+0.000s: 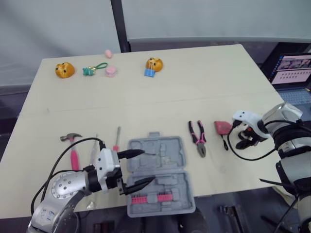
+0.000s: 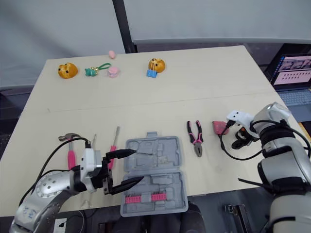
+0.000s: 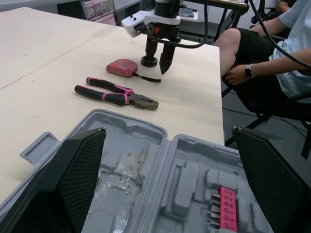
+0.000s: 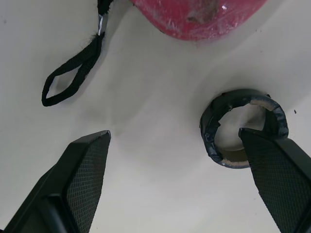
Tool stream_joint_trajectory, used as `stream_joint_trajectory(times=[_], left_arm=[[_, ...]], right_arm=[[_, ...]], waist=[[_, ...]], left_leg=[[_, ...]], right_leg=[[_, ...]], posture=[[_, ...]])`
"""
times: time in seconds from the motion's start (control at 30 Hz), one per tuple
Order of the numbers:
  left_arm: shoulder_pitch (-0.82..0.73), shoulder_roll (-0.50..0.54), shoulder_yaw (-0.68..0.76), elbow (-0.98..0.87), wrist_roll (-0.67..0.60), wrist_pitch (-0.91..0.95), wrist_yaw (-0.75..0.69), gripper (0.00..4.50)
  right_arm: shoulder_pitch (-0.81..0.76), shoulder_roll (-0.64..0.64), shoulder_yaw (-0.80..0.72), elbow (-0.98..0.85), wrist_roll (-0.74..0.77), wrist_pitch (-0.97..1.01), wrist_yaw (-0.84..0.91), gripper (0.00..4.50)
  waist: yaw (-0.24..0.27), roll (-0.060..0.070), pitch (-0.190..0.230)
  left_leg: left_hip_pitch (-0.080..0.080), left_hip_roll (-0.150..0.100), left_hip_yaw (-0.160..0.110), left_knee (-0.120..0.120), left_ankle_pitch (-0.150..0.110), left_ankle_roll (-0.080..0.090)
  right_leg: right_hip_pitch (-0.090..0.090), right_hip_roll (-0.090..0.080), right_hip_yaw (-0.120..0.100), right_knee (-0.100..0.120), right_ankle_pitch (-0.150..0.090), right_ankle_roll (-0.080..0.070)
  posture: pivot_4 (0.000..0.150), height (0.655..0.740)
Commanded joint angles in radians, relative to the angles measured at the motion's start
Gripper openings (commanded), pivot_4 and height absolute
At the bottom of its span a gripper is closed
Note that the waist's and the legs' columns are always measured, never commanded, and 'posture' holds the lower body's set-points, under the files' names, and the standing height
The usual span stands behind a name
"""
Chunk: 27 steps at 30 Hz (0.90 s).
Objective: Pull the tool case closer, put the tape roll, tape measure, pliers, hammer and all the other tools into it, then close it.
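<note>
1. Near the front edge of the table (image 1: 194,87), the gray tool case (image 1: 158,174) lay open and flat.
2. The left gripper (image 1: 148,166) hung over the case's left side with its jaws spread wide, holding nothing.
3. The right gripper (image 4: 173,136) pointed down at the black tape roll (image 4: 238,96), jaws spread wide, one finger by the roll's rim.
4. The red tape measure (image 1: 222,127) sat just beside the roll.
5. The pliers (image 1: 198,138) lay between the case and the tape measure.
6. The hammer (image 1: 73,148) and a screwdriver (image 1: 116,138) lay left of the case.

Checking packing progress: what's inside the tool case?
The open tool case holds a pink bit rack in its near half and clear film in its far half; no tools. The left gripper covers its left edge.
</note>
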Motion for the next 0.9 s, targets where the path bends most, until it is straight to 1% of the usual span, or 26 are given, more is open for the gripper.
stream_joint_trajectory(times=[0.03, 0.1, 0.23, 0.27, 0.33, 0.37, 0.5, 0.63, 0.73, 0.83, 0.9], left_arm=[[-0.006, 0.003, 0.008, -0.042, -0.022, 0.003, 0.005, 4.49], [-0.008, 0.002, 0.008, -0.043, -0.022, 0.006, 0.006, 4.50], [-0.012, 0.001, 0.007, -0.041, -0.019, 0.008, 0.006, 4.50], [-0.013, 0.000, 0.006, -0.039, -0.018, 0.008, 0.005, 4.50], [-0.013, -0.001, 0.005, -0.037, -0.016, 0.006, 0.003, 4.50], [-0.013, -0.001, 0.005, -0.036, -0.015, 0.005, 0.002, 4.50], [-0.020, -0.003, 0.003, -0.024, -0.017, 0.002, -0.005, 4.50], [-0.035, 0.014, 0.047, -0.001, -0.056, 0.014, -0.027, 4.50], [-0.054, 0.044, 0.105, 0.050, -0.107, 0.029, -0.067, 4.50], [-0.073, 0.080, 0.177, 0.108, -0.164, 0.047, -0.108, 4.50], [-0.078, 0.106, 0.220, 0.158, -0.182, 0.048, -0.143, 4.50]], right_arm=[[-0.017, -0.002, -0.024, 0.003, 0.002, 0.001, -0.012, 4.23], [-0.016, -0.002, -0.024, 0.000, 0.002, -0.001, -0.014, 3.71], [-0.015, -0.002, -0.023, -0.003, 0.001, -0.005, -0.018, 1.75], [-0.015, -0.002, -0.023, -0.004, 0.001, -0.005, -0.019, 1.09], [-0.015, -0.001, -0.023, -0.004, 0.001, -0.006, -0.022, 0.09], [-0.016, -0.001, -0.023, -0.006, 0.001, -0.005, -0.022, 0.03], [-0.020, -0.011, -0.024, -0.021, 0.000, -0.004, -0.022, 0.03], [-0.015, -0.054, -0.028, -0.119, 0.000, 0.029, 0.020, 0.03], [0.061, -0.143, -0.051, -0.413, 0.021, 0.130, 0.108, 0.03], [0.128, -0.193, -0.082, -0.714, 0.059, 0.278, 0.171, 0.03], [0.163, -0.204, -0.096, -0.902, 0.088, 0.396, 0.193, 0.03]], waist=[[0.000, 0.000, 0.000], [0.000, 0.000, 0.000], [0.000, 0.000, 0.000], [0.000, 0.000, 0.000], [0.000, 0.000, 0.000], [0.000, 0.000, 0.000], [0.000, 0.000, 0.000], [0.000, 0.001, 0.000], [0.007, 0.003, 0.002], [0.007, 0.003, 0.002], [0.002, 0.003, 0.002]], left_leg=[[0.000, 0.000, 0.000, 0.000, 0.000, 0.000], [0.000, 0.000, 0.000, 0.000, 0.000, 0.000], [0.000, 0.000, 0.000, 0.000, 0.000, 0.000], [0.000, 0.000, 0.000, 0.000, 0.000, 0.000], [0.000, 0.000, 0.000, 0.000, 0.000, 0.000], [0.000, 0.000, 0.000, 0.000, 0.000, 0.000], [0.000, 0.000, 0.000, 0.000, 0.000, 0.000], [0.000, 0.000, 0.000, 0.000, 0.000, 0.000], [0.000, 0.000, 0.000, 0.000, 0.000, 0.000], [-0.001, 0.000, 0.000, 0.000, 0.000, 0.000], [-0.001, 0.001, 0.000, 0.000, 0.000, 0.000]], right_leg=[[0.000, 0.000, 0.000, 0.000, 0.000, 0.000], [0.000, 0.000, 0.000, 0.000, 0.000, 0.000], [0.000, 0.000, 0.000, 0.000, 0.000, 0.000], [0.000, 0.000, 0.000, 0.000, 0.000, 0.000], [0.000, 0.000, 0.000, 0.000, 0.000, 0.000], [0.000, 0.000, 0.000, 0.000, 0.000, 0.000], [0.000, 0.000, 0.000, 0.000, 0.000, 0.000], [0.000, 0.000, 0.000, 0.000, 0.000, 0.000], [-0.001, 0.000, 0.000, 0.000, 0.000, 0.000], [-0.001, 0.000, -0.001, 0.000, 0.000, 0.000], [-0.001, 0.000, -0.001, 0.000, 0.000, 0.000]], posture=[[0.150, 0.7400], [0.150, 0.7400], [0.150, 0.7400], [0.150, 0.7400], [0.150, 0.7400], [0.150, 0.7400], [0.150, 0.7400], [0.150, 0.7400], [0.150, 0.7400], [0.150, 0.7400], [0.150, 0.7400]])
